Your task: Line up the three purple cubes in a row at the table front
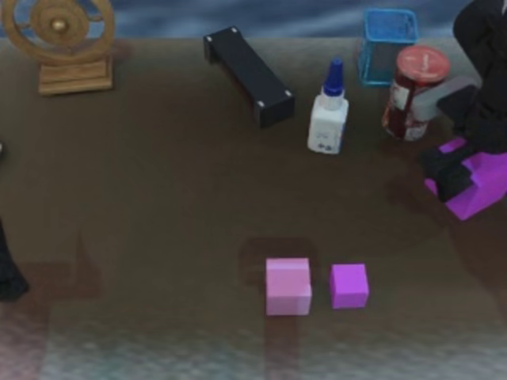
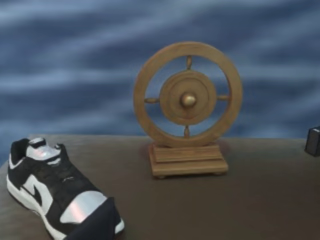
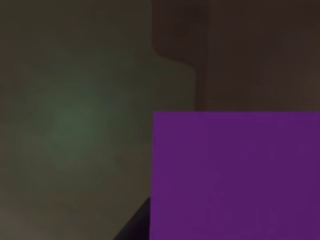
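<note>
The medium pale lilac-pink cube (image 1: 287, 286) and the small vivid purple cube (image 1: 348, 285) sit side by side near the front of the dark brown table (image 1: 158, 198), a small gap between them. The large vivid purple cube (image 1: 479, 186) is at the table's right edge, tilted and casting a shadow to its left. My right gripper (image 1: 463, 178) is shut on it. In the right wrist view this large cube (image 3: 235, 175) fills the lower part, with one dark finger (image 3: 137, 229) beside it. My left arm (image 1: 8, 273) stays parked at the left edge.
Along the back stand a wooden wheel ornament (image 1: 59, 39), a black box (image 1: 248, 75), a white glue bottle (image 1: 329, 111), a blue basket (image 1: 388, 43) and a red-lidded jar (image 1: 413, 91). A black-and-white shoe (image 2: 50, 187) lies near the left arm.
</note>
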